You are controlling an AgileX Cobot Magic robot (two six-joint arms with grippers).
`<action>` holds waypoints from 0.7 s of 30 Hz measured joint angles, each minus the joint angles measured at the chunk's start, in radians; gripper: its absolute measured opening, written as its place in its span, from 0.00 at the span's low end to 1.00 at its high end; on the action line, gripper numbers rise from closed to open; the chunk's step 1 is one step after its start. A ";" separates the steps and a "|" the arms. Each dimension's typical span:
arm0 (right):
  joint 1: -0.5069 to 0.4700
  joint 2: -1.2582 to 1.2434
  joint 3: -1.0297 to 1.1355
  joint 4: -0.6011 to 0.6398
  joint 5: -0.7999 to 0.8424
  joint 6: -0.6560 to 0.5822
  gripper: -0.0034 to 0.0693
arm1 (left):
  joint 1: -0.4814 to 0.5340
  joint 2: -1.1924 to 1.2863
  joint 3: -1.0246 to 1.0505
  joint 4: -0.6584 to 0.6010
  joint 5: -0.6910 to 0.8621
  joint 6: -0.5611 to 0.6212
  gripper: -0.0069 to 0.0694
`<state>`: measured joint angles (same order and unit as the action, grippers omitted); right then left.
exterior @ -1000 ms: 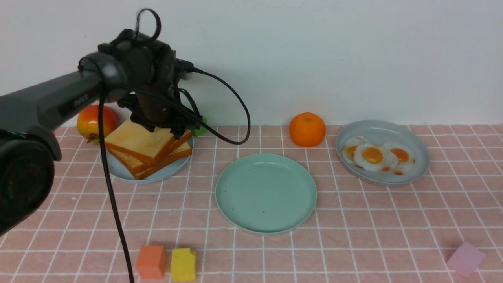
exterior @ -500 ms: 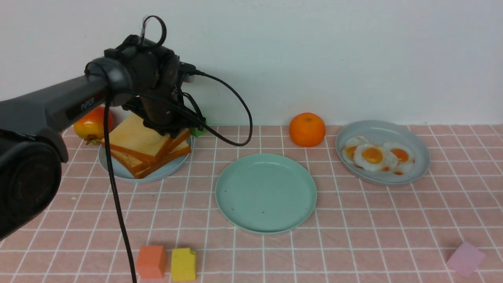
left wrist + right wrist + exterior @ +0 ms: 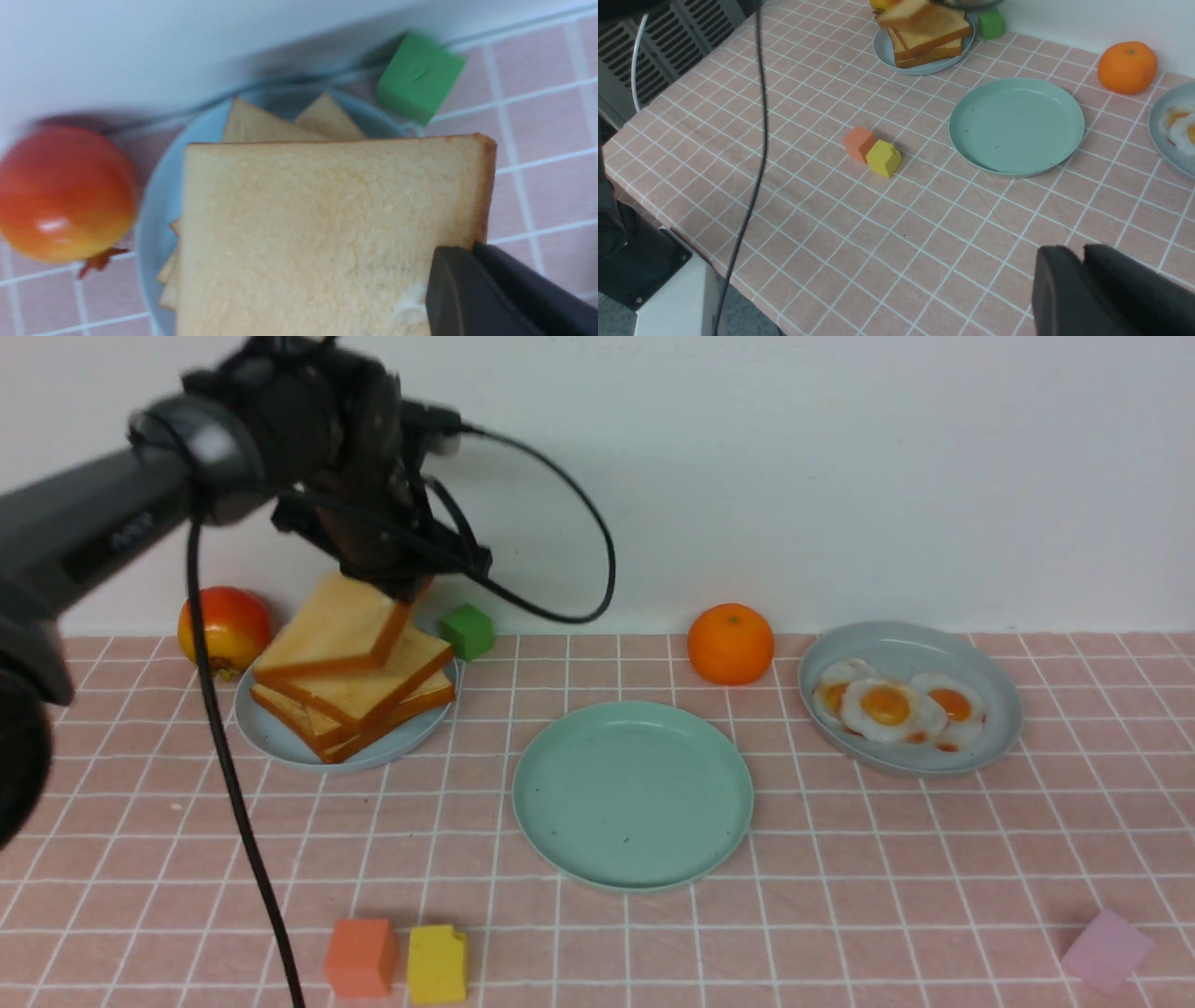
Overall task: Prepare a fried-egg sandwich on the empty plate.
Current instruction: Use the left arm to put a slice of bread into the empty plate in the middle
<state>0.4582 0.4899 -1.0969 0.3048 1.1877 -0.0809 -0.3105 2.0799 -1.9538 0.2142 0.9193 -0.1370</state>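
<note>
Toast slice (image 3: 331, 627): held by one corner in the left pincer (image 3: 406, 593), above the stack of remaining slices (image 3: 373, 695) on the blue-grey plate (image 3: 280, 747) at the table's (image 3: 840, 896) far left.

- Attitude: tilted. The gripped corner, to the back and right, is highest, and the golden face slopes down toward the robot's left and front. The orange-brown crust edge faces the camera. The slice is square, so it has no real long axis.
- Whether the low edge clears the stack or rests on it cannot be told from the front view.
- Left wrist view: a dark finger (image 3: 467, 298) is pressed on the upper face of the toast slice near its corner, and the face dents slightly there. The pincer is clamped on the bread.
- Right pincer (image 3: 1083, 280): high over the near right of the table, its fingers side by side with barely a seam and nothing between them.
- Mint-green plate (image 3: 635, 793): at the table's centre, flat and bare except for a few dark specks, well apart from the held slice.
- Fried eggs (image 3: 887, 705): three, overlapping, in the second blue-grey plate (image 3: 990, 672) at far right.
- Other items:
  - Red-yellow fruit (image 3: 224, 625) just beside the bread plate's left rim.
  - Green cube (image 3: 469, 631) behind that plate's right edge.
  - Orange (image 3: 730, 644) between the mint plate and the wall.
  - Orange cube (image 3: 359, 957) and yellow cube (image 3: 437, 963) side by side at near left.
  - Pink cube (image 3: 1106, 949) at near right.
</note>
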 joint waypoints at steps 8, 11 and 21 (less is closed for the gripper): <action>0.000 0.000 0.000 -0.001 0.017 0.000 0.19 | -0.182 -0.101 0.048 -0.020 0.099 0.077 0.08; 0.000 0.000 0.000 -0.005 0.041 0.000 0.19 | -0.299 -0.091 0.079 -0.055 0.102 0.095 0.08; 0.000 0.000 0.000 -0.004 0.082 0.000 0.20 | -0.470 0.039 0.089 0.053 -0.027 0.086 0.08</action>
<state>0.4582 0.4899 -1.0969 0.3008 1.2700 -0.0809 -0.7807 2.1192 -1.8646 0.2673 0.8925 -0.0507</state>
